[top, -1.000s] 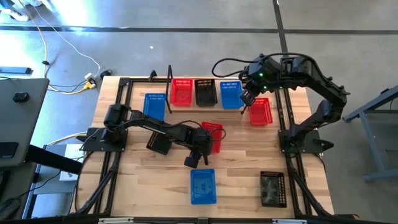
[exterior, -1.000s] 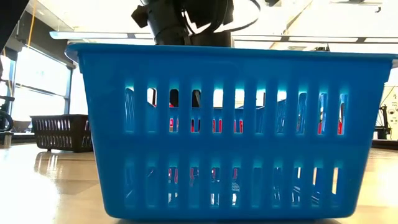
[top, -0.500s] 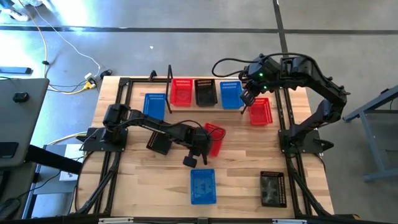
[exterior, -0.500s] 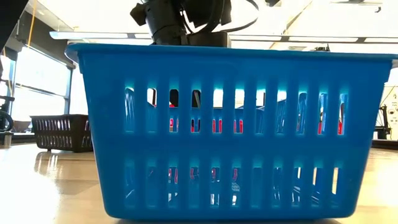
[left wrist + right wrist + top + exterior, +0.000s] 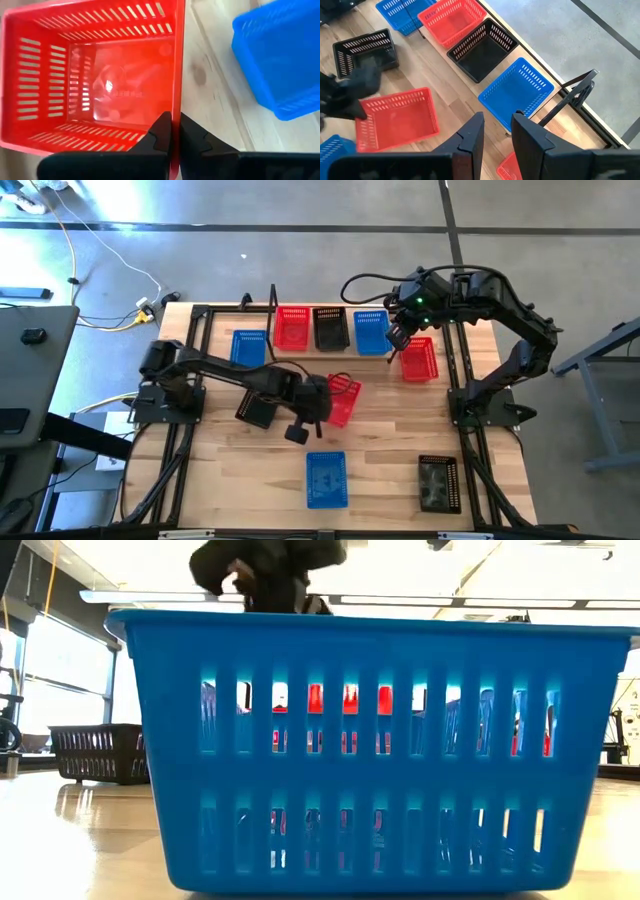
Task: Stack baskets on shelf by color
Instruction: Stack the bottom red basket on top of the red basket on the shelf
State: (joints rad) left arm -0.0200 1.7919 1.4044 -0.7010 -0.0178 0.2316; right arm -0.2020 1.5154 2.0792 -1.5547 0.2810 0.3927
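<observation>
My two arms are matte black, jointed tubes on dark bases — black cable loops above the right arm point(image 5: 470, 290), where a small green light glows near its wrist.

Overhead, table-level (basket-close), two wrists.

3 red baskets point(image 5: 293, 327), 3 blue point(image 5: 371, 332), 3 black point(image 5: 331, 328); 1 shelf point(image 5: 272, 320).

The left gripper point(image 5: 172, 131), clamped on the rim of a red basket point(image 5: 341, 400), now holds it lifted and tilted, carried slightly back from where it sat; the left arm's shoulder has swung back.
</observation>
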